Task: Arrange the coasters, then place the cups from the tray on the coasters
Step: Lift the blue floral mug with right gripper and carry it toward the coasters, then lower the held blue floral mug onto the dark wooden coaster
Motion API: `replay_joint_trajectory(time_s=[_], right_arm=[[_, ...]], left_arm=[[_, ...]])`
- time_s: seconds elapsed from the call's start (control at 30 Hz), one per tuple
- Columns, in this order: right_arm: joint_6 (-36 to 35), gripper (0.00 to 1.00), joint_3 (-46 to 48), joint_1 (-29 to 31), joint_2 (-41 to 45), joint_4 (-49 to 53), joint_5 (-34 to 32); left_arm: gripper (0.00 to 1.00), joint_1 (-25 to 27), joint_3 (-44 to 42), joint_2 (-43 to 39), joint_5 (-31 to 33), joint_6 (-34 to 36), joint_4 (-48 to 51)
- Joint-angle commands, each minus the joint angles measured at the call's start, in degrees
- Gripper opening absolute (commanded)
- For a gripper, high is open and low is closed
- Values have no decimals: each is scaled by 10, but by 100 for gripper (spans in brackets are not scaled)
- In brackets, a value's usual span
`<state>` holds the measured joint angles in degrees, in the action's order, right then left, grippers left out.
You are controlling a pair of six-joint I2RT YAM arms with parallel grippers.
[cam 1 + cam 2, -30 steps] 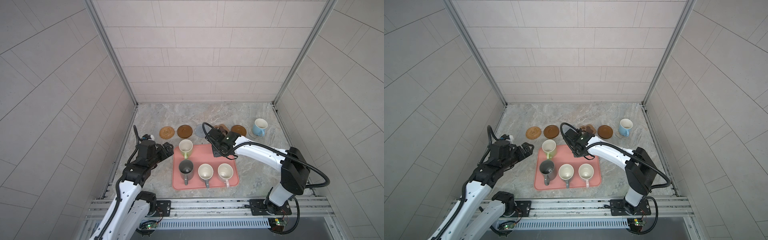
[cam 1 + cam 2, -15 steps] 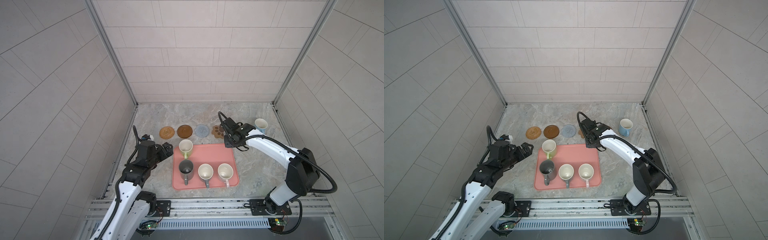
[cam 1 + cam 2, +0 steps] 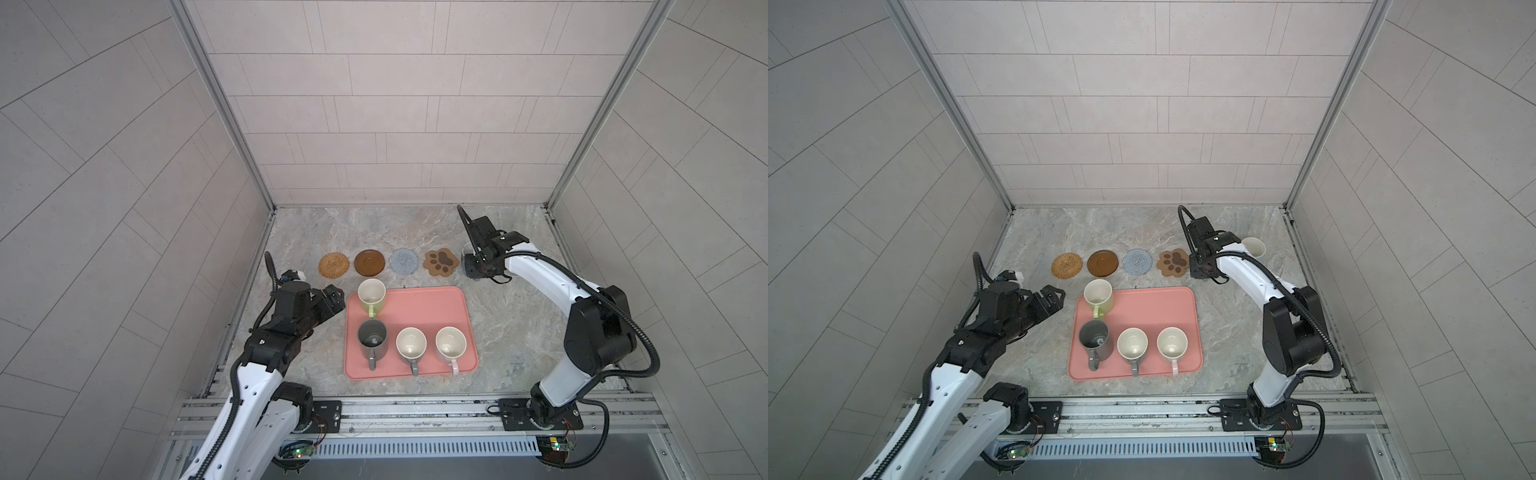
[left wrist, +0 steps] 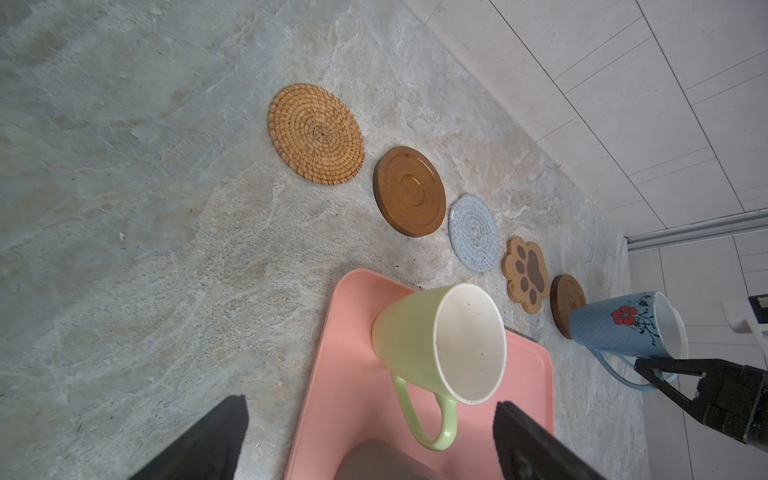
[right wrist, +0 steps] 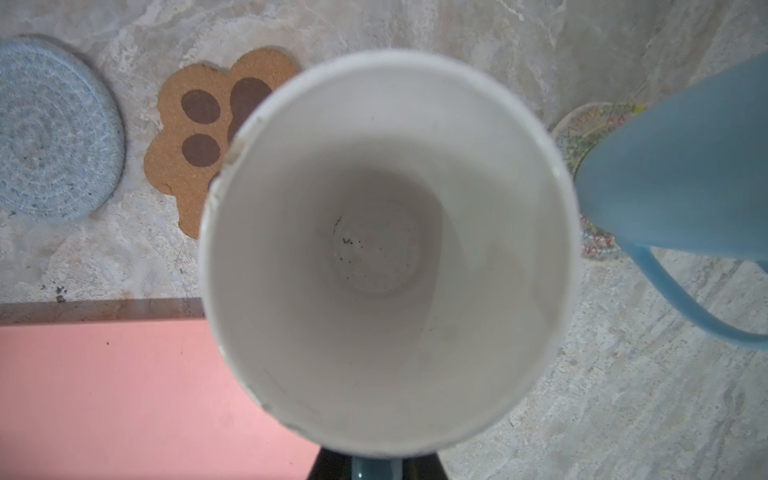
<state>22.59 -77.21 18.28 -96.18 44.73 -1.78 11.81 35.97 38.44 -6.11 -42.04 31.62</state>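
Closest to me, the salmon-pink tray (image 3: 428, 307) lies on the marble table (image 3: 519, 332) with a front row of three mugs, handles toward me: the dark grey mug (image 3: 372, 338), the grey-handled mug (image 3: 411, 345) and the pink-handled mug (image 3: 451, 343). Behind the dark grey one, in the tray's far left corner, stands the light green mug (image 3: 371, 293). Just left of that corner the left tool (image 3: 336, 300) hangs with its fingers spread wide, holding nothing. Beyond the tray runs a row of coasters, left to right: the rattan coaster (image 3: 333, 264), a wooden disc (image 3: 369, 262), the blue-grey crochet coaster (image 3: 404, 262) and the paw coaster (image 3: 441, 262). At the row's right end the right tool (image 4: 648, 368) pinches the handle of the flowered blue mug (image 4: 615, 328), upright over a second wooden disc (image 4: 563, 299); whether it rests there I cannot tell. Farthest right, the plain blue mug (image 3: 1255, 248) stands on the multicoloured coaster (image 5: 586, 129).
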Motion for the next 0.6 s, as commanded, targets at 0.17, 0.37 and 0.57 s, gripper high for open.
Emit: replay_joint_trajectory(time_s=[0.17, 0.37, 0.57], right_arm=[[-62, 8, -50, -37, -39, -31, 10], [-79, 8, -59, -52, -56, -41, 19], [-89, 8, -59, -61, -63, -51, 22]], left_arm=[[100, 3, 7, 8, 20, -11, 4], [100, 3, 6, 9, 22, -14, 4], [100, 3, 6, 11, 25, -14, 4]])
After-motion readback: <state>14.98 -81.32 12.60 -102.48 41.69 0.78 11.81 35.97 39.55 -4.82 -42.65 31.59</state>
